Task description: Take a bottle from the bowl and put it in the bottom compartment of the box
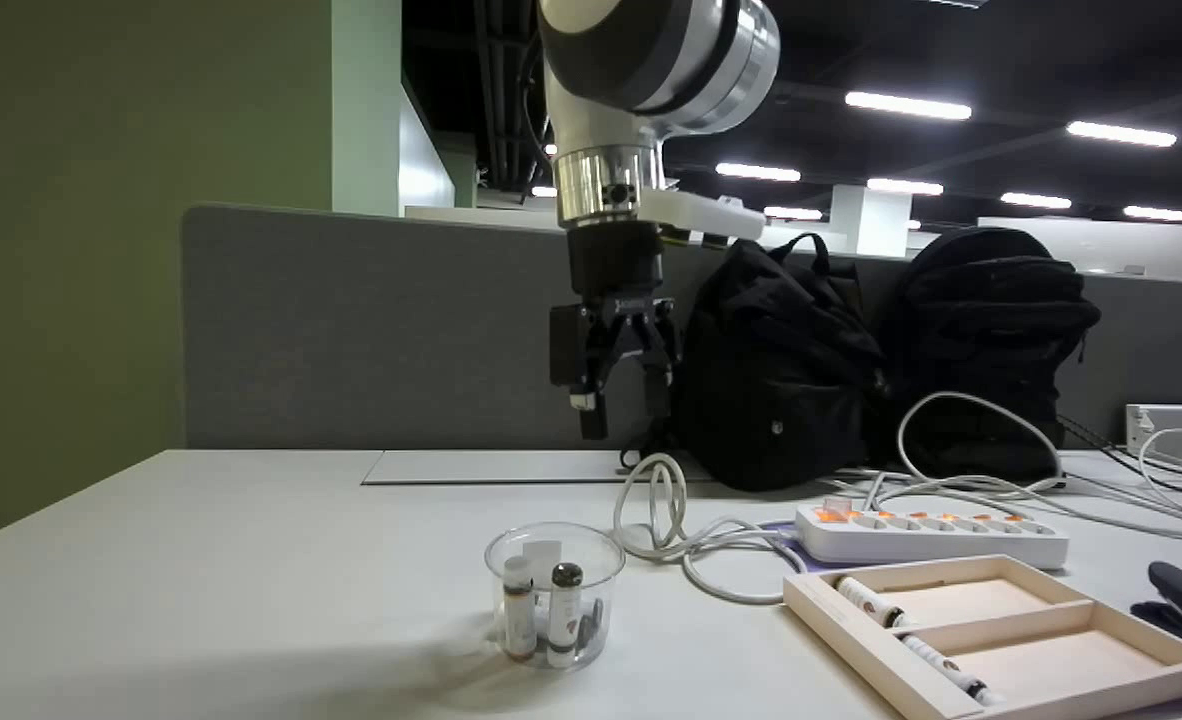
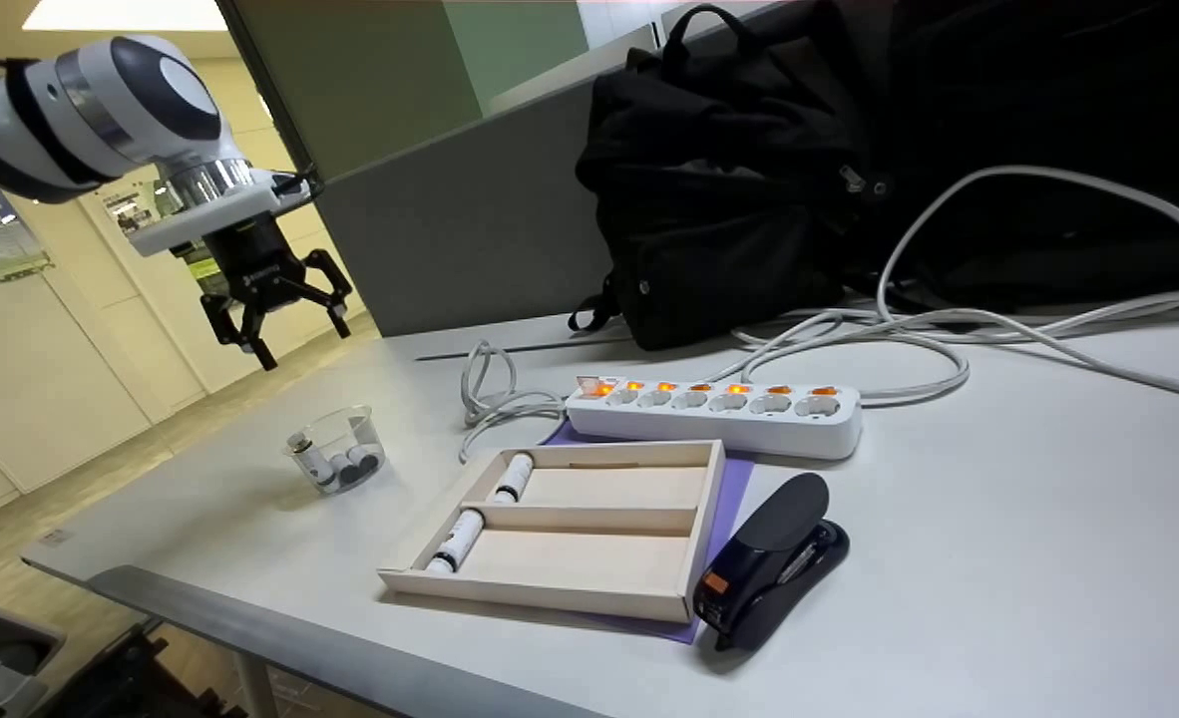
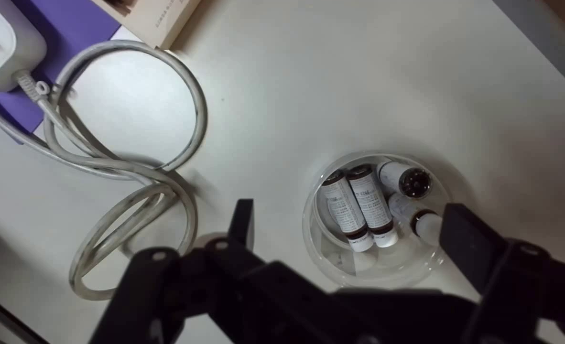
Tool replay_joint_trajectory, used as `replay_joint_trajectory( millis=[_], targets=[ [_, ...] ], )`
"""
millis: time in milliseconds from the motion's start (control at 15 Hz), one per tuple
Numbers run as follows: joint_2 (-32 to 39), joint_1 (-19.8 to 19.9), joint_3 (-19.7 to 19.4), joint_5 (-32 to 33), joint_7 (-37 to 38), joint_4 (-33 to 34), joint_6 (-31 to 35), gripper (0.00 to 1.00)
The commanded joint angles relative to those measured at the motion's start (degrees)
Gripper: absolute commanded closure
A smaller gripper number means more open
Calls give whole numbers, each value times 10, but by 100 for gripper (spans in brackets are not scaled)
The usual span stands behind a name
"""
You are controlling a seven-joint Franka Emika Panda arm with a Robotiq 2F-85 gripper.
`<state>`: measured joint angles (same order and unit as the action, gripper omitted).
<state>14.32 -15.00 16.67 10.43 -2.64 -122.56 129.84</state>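
Overhead, jaws parted, bottles (image 3: 370, 200) in bowl (image 3: 404, 251)

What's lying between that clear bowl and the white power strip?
Between the bowl and the power strip lie a looped grey cable and, beside the strip, part of a purple sheet. The wrist view shows both.

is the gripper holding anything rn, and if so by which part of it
Nothing is held. The gripper hangs open and empty, higher than the bowl and apart from the bottles inside it.
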Motion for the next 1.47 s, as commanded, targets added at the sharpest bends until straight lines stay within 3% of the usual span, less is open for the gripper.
replay_joint_trajectory(
  millis=[0,733,1400],
  targets=[
    [54,-11,-7,0,-19,34,11,0],
    [162,-3,17,-83,-142,114,-10,0],
    [173,-42,-1,-12,-132,106,-31,0]
  ],
)
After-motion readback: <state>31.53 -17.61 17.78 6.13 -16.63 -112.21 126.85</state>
